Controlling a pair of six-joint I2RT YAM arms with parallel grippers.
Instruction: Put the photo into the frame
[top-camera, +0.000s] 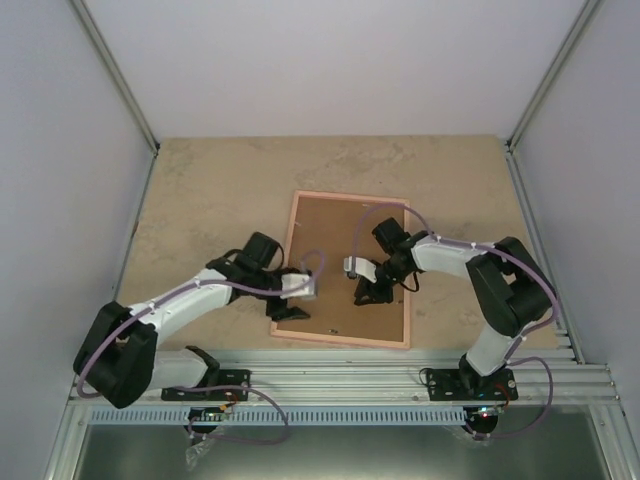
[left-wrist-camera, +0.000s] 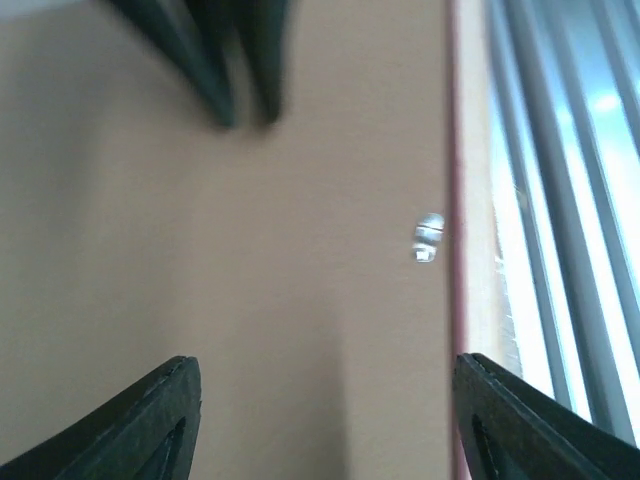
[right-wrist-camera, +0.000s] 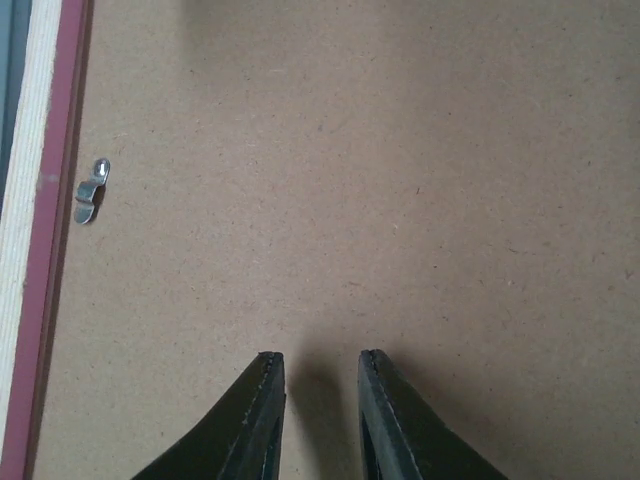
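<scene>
The pink frame (top-camera: 350, 196) lies flat mid-table with a brown backing board (top-camera: 340, 240) filling it. The photo is not in view. My left gripper (top-camera: 288, 312) hovers low over the board's near-left corner with its jaws wide open and empty; the left wrist view (left-wrist-camera: 325, 362) shows the board (left-wrist-camera: 300, 220) and the frame's edge (left-wrist-camera: 455, 150) below it. My right gripper (top-camera: 366, 296) is over the board's middle, jaws narrowly open and empty; the right wrist view (right-wrist-camera: 320, 355) shows bare board (right-wrist-camera: 380, 150) beneath and the frame's edge (right-wrist-camera: 55, 200) at left.
A small metal turn clip (right-wrist-camera: 92, 190) sits on the board by the frame's edge; one also shows in the left wrist view (left-wrist-camera: 428, 238). An aluminium rail (top-camera: 400, 380) runs along the table's near edge. Enclosure walls stand on three sides.
</scene>
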